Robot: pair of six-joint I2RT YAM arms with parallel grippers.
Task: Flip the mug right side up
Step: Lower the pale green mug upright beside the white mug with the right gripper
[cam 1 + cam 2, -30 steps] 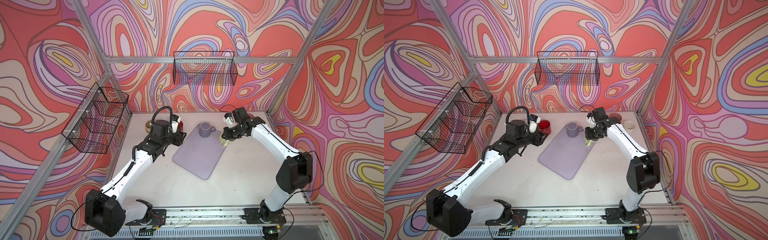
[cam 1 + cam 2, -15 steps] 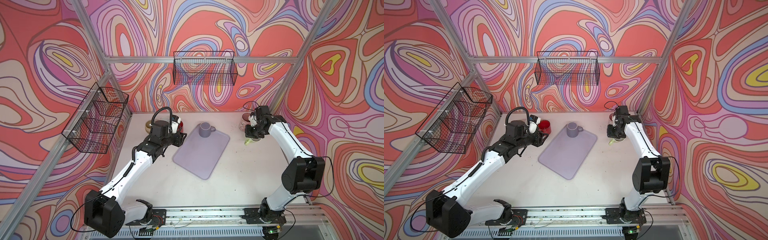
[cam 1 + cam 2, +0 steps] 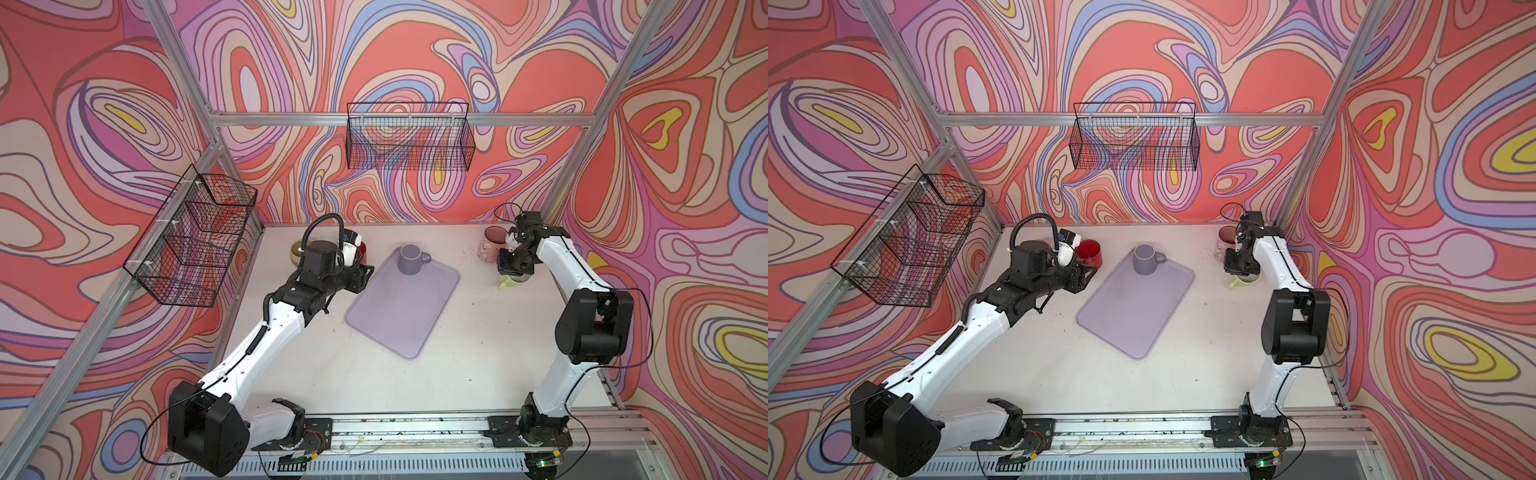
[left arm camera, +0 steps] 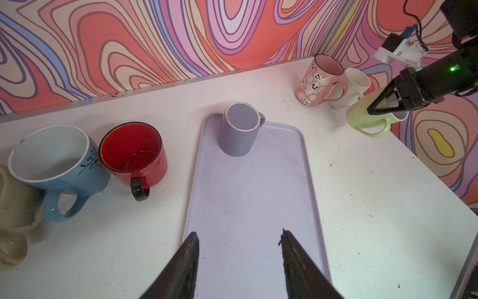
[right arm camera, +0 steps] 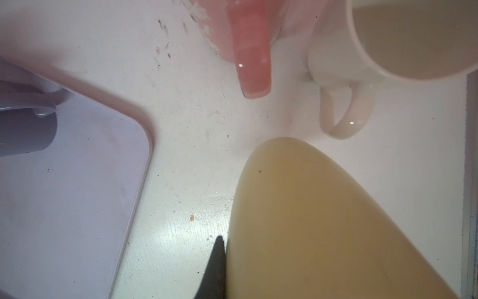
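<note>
- Pink mug (image 4: 316,82), left wrist view: short pale word "Boo" printed just under the rim, letters small but legible.
- Same print: white ghost faces and pumpkin figures around the word, running down the wall.
- Pink mug (image 3: 490,243) in both top views: print too small to read.

Seven ceramic mugs show: grey-purple mug (image 4: 239,134), red mug (image 4: 133,155), blue-and-white mug (image 4: 59,165), stained cream mug (image 4: 15,204), pink ghost-printed mug (image 4: 319,82), white mug (image 4: 355,85), pale green mug (image 4: 358,117). One lavender plastic tray (image 4: 248,207); two black wire baskets (image 3: 409,137) (image 3: 195,241).
</note>
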